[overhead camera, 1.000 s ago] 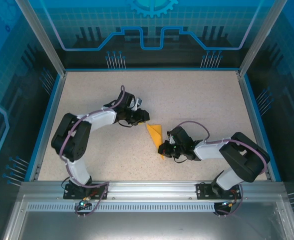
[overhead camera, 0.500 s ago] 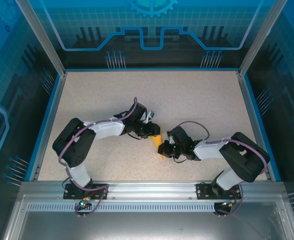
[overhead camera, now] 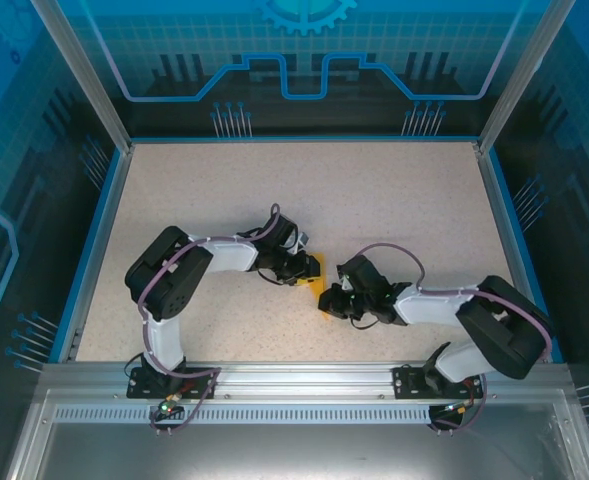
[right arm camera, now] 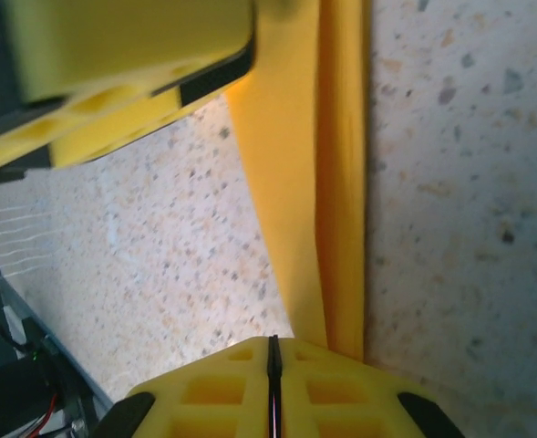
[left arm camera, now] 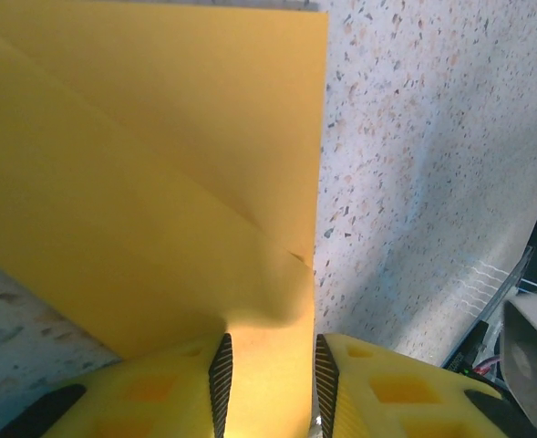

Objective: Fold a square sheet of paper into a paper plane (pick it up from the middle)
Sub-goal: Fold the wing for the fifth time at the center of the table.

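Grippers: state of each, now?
Left gripper: open, fingers straddling the folded paper.
Right gripper: closed; folded paper runs under its fingers, grip cannot be told.

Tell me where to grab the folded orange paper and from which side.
Probably the lengthwise crease near its middle, from straight above, fingers straddling it. The folded orange paper lies mostly flat on the table, so its edges offer nothing to pinch.
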Controlling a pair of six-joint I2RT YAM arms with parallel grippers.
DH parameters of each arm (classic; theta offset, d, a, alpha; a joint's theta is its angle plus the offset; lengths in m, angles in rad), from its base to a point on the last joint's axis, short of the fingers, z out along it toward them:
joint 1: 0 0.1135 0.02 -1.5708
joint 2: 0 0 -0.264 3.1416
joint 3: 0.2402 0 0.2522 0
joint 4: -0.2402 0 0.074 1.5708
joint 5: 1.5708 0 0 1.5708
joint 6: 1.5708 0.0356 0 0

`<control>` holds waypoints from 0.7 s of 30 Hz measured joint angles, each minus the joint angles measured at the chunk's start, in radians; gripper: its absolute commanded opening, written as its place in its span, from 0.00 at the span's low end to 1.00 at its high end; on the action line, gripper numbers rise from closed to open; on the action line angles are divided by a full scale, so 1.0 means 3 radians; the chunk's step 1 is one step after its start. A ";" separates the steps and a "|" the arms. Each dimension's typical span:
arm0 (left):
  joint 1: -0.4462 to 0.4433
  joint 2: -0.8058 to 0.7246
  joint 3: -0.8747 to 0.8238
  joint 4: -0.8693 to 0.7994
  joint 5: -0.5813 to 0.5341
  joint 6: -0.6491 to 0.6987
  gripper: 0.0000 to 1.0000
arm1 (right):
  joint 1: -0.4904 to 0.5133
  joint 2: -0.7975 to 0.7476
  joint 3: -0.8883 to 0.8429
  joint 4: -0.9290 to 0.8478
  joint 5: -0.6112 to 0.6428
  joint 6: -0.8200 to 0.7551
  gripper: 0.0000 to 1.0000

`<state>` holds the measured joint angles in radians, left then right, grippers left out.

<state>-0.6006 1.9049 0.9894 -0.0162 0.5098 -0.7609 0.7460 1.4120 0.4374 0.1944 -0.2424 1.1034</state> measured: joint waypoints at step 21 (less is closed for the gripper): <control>0.0000 0.0011 0.0010 -0.0004 0.0013 0.0009 0.34 | 0.0047 -0.0308 -0.0172 -0.0524 0.0080 -0.0128 0.14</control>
<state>-0.6006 1.9083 0.9924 -0.0174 0.5137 -0.7582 0.7601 1.3197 0.3859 0.0372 -0.2184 1.0649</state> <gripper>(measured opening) 0.333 0.124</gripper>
